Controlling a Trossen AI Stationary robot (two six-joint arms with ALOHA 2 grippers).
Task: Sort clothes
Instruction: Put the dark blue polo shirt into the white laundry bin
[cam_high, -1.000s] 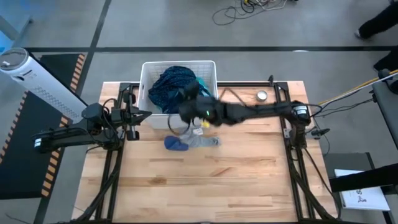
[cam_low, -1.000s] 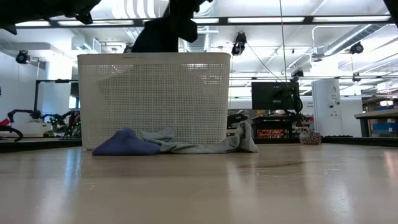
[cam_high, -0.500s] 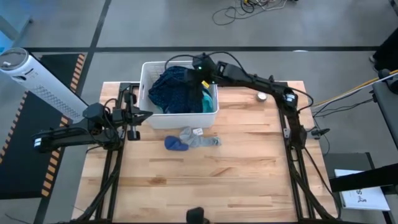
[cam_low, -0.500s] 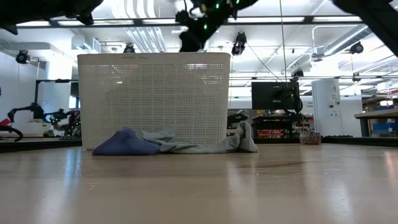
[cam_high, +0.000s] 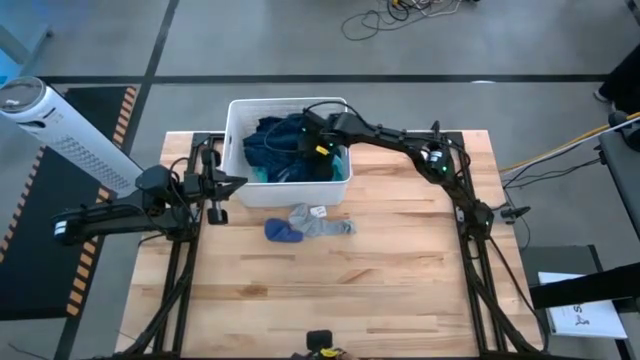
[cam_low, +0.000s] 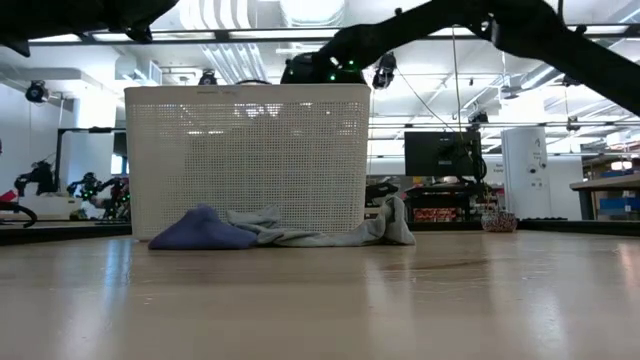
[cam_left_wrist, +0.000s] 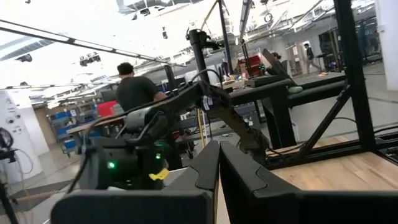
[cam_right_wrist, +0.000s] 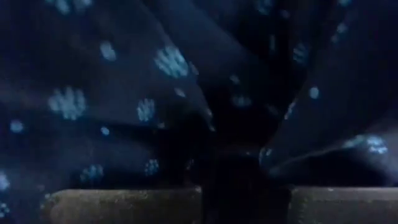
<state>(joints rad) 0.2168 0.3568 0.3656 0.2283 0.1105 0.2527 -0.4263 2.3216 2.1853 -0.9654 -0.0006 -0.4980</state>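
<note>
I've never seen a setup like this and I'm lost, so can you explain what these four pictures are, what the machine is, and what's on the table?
It is a robot with two dark arms at a wooden table, sorting clothes. One picture looks straight down, one looks level across the table top, and two come from cameras on the wrists. The right gripper is down inside the white basket, among the dark navy patterned garment; its wrist camera sees only that spotted fabric, so I cannot tell whether it holds anything. The left gripper waits beside the basket with its jaws closed. In front of the basket lie a grey garment and a blue-purple piece. A person stands in the room beyond.
</note>
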